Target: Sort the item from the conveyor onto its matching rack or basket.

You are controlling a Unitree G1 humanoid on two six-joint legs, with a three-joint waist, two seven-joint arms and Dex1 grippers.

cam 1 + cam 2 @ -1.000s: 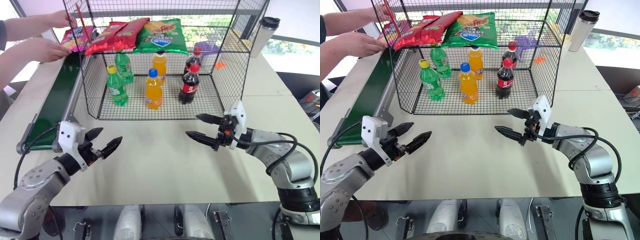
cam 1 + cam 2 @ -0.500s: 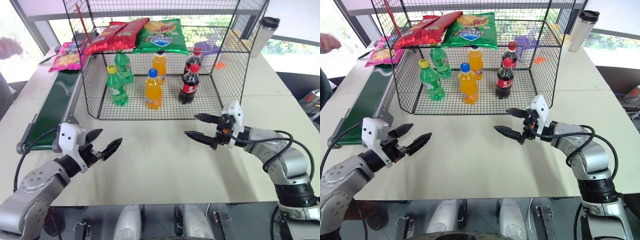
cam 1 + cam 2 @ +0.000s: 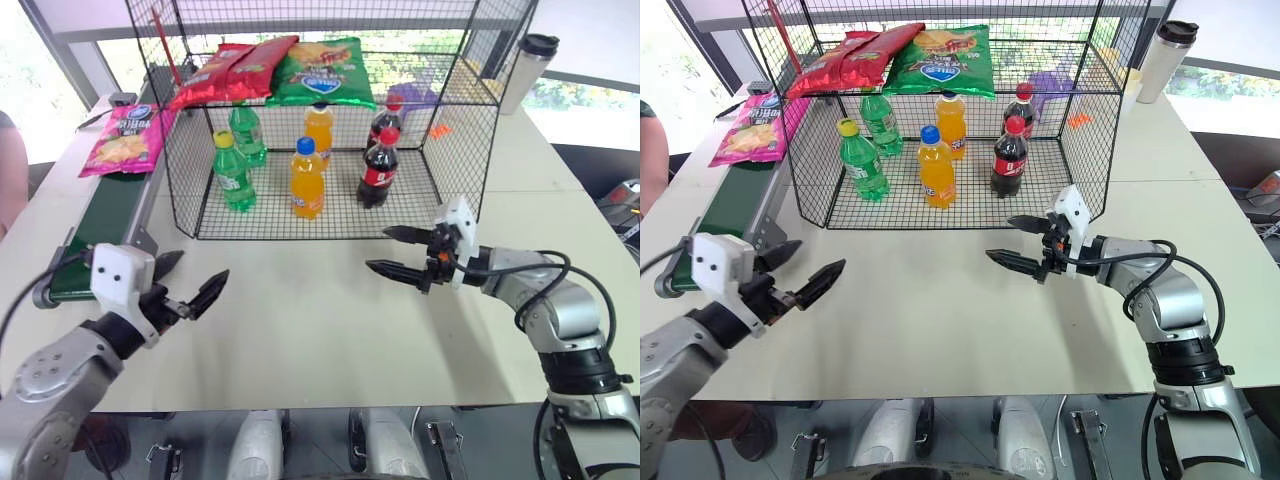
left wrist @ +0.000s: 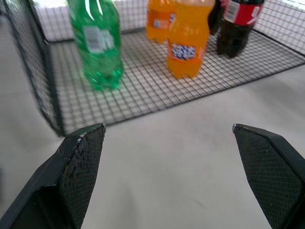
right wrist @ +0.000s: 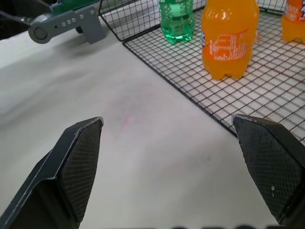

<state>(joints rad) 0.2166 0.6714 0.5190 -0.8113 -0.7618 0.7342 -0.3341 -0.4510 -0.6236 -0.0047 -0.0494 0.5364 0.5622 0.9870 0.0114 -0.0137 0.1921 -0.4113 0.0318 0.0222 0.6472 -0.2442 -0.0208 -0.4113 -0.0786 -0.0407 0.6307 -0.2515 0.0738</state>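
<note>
1. Tools: left tool point(image 3: 190, 285) and right tool point(image 3: 398, 252) both gape wide, empty, over the pale tabletop point(image 3: 300, 320).
2. Shiny magenta-pink chip bag point(image 3: 124, 136) lies on the dark-green conveyor belt point(image 3: 100, 215), far ahead of the left tool, beside the black wire-mesh rack point(image 3: 330, 120).

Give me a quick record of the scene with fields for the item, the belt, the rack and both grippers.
item: pink chip bag lying flat on the far end of the belt
belt: green conveyor along the rack's left side
rack: black wire rack; red bags and a green bag on the upper shelf, six bottles on the floor
left gripper: open, holding nothing, above the table near the belt's near end
right gripper: open, holding nothing, in front of the rack
</note>
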